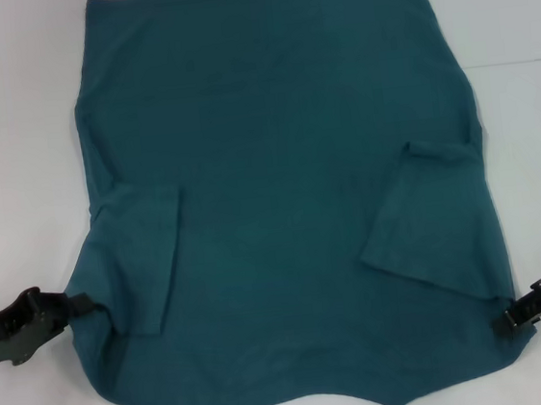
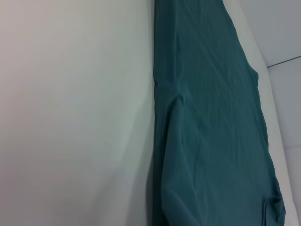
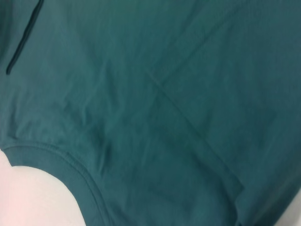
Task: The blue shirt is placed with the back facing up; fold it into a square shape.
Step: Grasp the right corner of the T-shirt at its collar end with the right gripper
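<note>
Plainly, no lettering shows on the blue shirt (image 1: 285,153)

The blue shirt (image 1: 286,162) was soft, matt knit cloth, faintly creased, with a ribbed collar band (image 3: 61,165). Beneath the shirt, the white table (image 1: 512,13) looked smooth and matt.

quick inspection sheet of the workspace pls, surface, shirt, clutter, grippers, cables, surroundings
surface: white table, bare around the cloth
job's things: blue shirt spread flat, plain side up, both sleeves folded inward onto the body
clutter: small dark item at the near left edge, cannot tell what
grippers: left gripper at the shirt's left edge; right gripper at its right edge, both low near the collar end
cables: nothing seen
surroundings: nothing seen
</note>
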Available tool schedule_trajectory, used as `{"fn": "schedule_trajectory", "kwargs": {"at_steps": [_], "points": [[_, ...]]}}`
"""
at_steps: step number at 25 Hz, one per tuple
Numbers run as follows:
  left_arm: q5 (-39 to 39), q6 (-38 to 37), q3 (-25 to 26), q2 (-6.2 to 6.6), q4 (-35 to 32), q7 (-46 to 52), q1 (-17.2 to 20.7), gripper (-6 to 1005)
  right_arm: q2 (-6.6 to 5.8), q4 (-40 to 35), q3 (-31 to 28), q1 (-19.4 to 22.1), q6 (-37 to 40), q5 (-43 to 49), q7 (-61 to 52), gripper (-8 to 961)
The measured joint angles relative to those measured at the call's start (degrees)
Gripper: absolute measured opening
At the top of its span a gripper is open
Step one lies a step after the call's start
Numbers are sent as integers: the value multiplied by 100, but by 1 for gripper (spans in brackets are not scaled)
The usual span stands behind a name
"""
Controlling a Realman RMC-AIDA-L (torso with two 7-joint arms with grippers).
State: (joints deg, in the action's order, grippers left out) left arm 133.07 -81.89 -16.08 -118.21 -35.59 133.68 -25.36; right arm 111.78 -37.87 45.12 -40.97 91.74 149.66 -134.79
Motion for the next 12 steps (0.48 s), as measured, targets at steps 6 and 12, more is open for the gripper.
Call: {"fn": "schedule_trajectory", "kwargs": {"at_steps": [6,12], "points": [[0,-2,0,0,-1,0,-3,-2,-15,-47,-45,25,12,-3,-4,568],[-4,-3,0,0,-1,0,-4,-2,-20,-50,-19,23,4,1,-24,303]]}}
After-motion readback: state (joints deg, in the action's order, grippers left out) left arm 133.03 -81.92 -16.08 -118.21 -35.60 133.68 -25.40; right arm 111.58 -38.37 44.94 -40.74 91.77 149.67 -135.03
